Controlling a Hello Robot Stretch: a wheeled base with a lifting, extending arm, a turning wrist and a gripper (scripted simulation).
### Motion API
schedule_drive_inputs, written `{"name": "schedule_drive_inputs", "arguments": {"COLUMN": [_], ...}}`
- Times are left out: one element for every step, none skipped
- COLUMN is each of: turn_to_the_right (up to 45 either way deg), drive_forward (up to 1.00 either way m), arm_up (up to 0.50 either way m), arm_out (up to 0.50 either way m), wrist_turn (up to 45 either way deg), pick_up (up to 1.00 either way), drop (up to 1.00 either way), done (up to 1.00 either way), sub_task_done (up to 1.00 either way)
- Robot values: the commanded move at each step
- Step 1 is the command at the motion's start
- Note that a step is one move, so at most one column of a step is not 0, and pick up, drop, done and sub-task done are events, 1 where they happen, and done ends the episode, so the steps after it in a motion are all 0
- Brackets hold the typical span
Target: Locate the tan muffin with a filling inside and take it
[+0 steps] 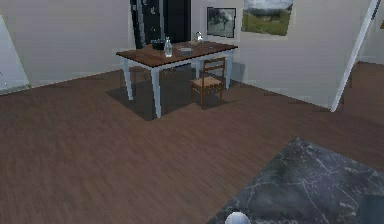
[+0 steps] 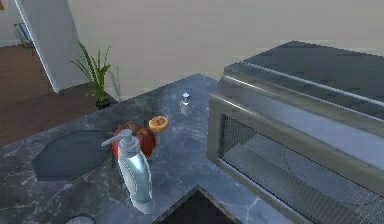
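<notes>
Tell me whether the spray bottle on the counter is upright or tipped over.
Upright: the spray bottle stands on its base on the dark stone counter, with its nozzle at the top.

No text, label, number or sign can be read; the spray bottle (image 2: pixel 135 175) near the front edge of the countertop (image 2: pixel 190 140) bears no legible print. None can be made out on the microwave (image 2: pixel 300 130) at the countertop's right end; the two framed pictures (image 1: pixel 267 15) on the far wall are seen as images only, and nothing written can be told on them.
</notes>
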Motion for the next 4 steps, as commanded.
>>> {"name": "schedule_drive_inputs", "arguments": {"turn_to_the_right": [0.0, 0.0, 0.0, 0.0], "drive_forward": [0.0, 0.0, 0.0, 0.0], "arm_up": [0.5, 0.38, 0.0, 0.0], "arm_out": [0.0, 0.0, 0.36, 0.0], "wrist_turn": [0.0, 0.0, 0.0, 45.0], "pick_up": [0.0, 0.0, 0.0, 0.0], "drop": [0.0, 0.0, 0.0, 0.0], "done": [0.0, 0.0, 0.0, 0.0], "sub_task_done": [0.0, 0.0, 0.0, 0.0]}}
